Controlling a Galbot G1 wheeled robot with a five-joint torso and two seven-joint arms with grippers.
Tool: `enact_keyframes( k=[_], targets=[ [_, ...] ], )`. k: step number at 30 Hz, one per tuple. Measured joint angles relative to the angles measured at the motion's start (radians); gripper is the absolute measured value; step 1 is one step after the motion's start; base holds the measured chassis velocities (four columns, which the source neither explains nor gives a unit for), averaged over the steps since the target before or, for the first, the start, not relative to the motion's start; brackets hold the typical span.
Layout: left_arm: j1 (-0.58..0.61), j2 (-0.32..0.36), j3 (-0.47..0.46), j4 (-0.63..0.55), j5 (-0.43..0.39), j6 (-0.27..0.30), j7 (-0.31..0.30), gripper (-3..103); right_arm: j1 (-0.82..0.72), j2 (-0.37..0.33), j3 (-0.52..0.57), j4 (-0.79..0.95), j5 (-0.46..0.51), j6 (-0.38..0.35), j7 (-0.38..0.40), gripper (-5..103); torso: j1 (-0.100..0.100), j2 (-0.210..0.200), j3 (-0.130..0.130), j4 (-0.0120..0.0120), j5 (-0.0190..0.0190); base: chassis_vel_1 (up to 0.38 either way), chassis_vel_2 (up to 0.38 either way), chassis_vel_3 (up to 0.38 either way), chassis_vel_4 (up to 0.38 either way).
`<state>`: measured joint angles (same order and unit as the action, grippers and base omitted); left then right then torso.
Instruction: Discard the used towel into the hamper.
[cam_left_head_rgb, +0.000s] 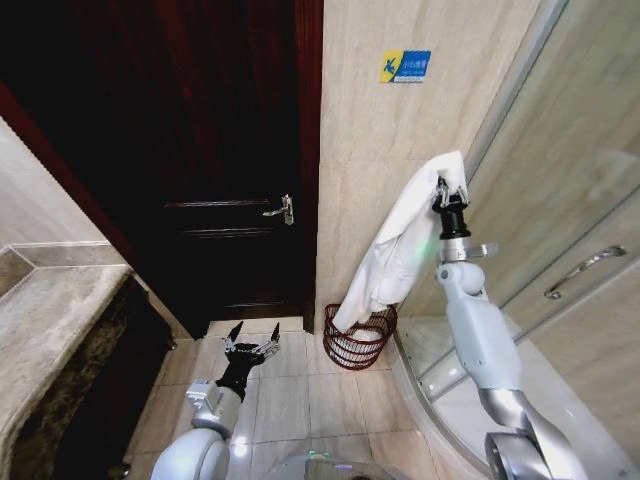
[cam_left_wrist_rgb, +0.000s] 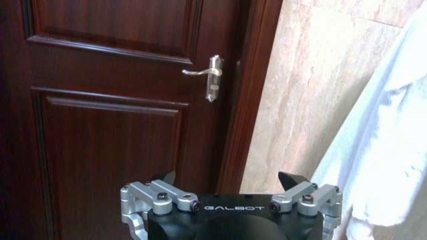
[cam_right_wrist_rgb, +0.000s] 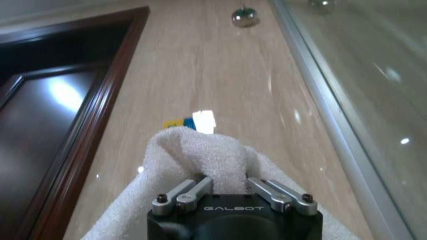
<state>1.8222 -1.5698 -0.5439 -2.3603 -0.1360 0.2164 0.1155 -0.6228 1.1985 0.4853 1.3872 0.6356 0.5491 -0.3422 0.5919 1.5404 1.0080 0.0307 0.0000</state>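
A white towel hangs long from my right gripper, which is raised high beside the tiled wall and shut on the towel's top fold. The towel's lower end drops into the hamper, a small dark reddish wire basket on the floor by the wall. In the right wrist view the towel bunches over the closed right gripper. My left gripper hovers low over the floor tiles, left of the hamper, open and empty. The left wrist view shows the towel hanging off to one side.
A dark wooden door with a metal handle stands left of the hamper. A stone counter runs along the left. A glass shower enclosure with a curved base closes off the right. Pale floor tiles lie between.
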Motion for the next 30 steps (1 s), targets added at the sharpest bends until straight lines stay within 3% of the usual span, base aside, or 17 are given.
enact_keyframes(
  k=[19, 30],
  targets=[
    [0.0, 0.0, 0.0, 0.0, 0.0, 0.0, 0.0, 100, -0.013, 0.059, -0.064, -0.257, -0.008, 0.086, -0.076, 8, 0.0, 0.0, 0.0, 0.0001, -0.0001, 0.0, 0.0, 0.0, 0.0],
    [0.0, 0.0, 0.0, 0.0, 0.0, 0.0, 0.0, 100, 0.067, 0.097, -0.105, -0.577, -0.021, 0.146, -0.157, 8, 0.0, 0.0, 0.0, 0.0001, 0.0, 0.0, 0.0, 0.0, 0.0]
  ],
)
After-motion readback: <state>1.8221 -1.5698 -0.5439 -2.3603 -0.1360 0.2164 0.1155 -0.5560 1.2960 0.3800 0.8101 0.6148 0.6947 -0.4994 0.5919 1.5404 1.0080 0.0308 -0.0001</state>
